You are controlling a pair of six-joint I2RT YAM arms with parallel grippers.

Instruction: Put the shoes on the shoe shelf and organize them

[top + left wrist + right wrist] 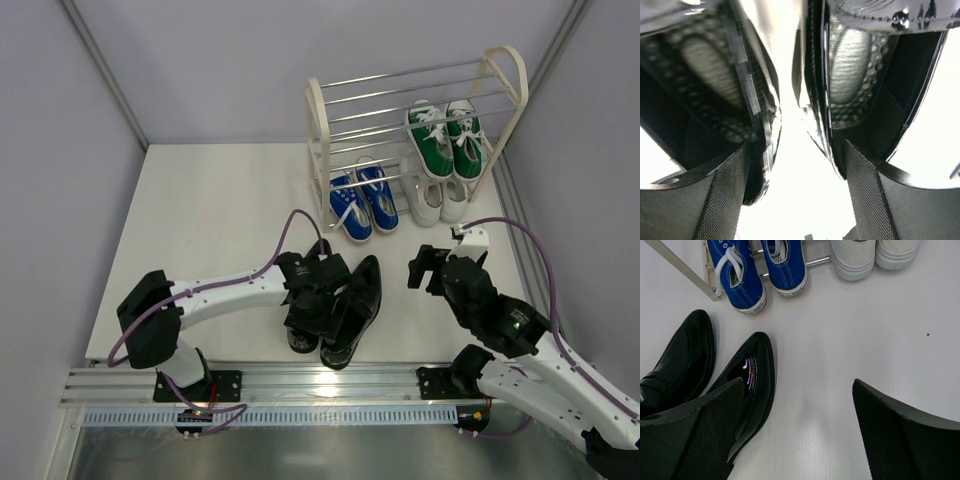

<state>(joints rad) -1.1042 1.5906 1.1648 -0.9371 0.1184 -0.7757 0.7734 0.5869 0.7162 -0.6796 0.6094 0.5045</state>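
A pair of glossy black shoes (357, 298) lies on the table in front of the shoe shelf (318, 130). My left gripper (314, 292) hovers over their heel ends and hides most of the left shoe. In the left wrist view the left gripper (796, 150) is open. One finger (725, 200) reaches into the left shoe (705, 75) and the other into the right shoe (855, 65), with bare table between. My right gripper (428, 264) is open to the right of the pair, holding nothing. Green sneakers (445, 140), blue sneakers (362, 200) and white sneakers (437, 196) sit on the shelf.
In the right wrist view the open right gripper (797, 385) hangs over white table, with the black shoes (752, 375) at its left finger. The blue sneakers (757, 265), white sneakers (870, 252) and the shelf's cream frame (680, 270) lie ahead. Grey walls enclose the table.
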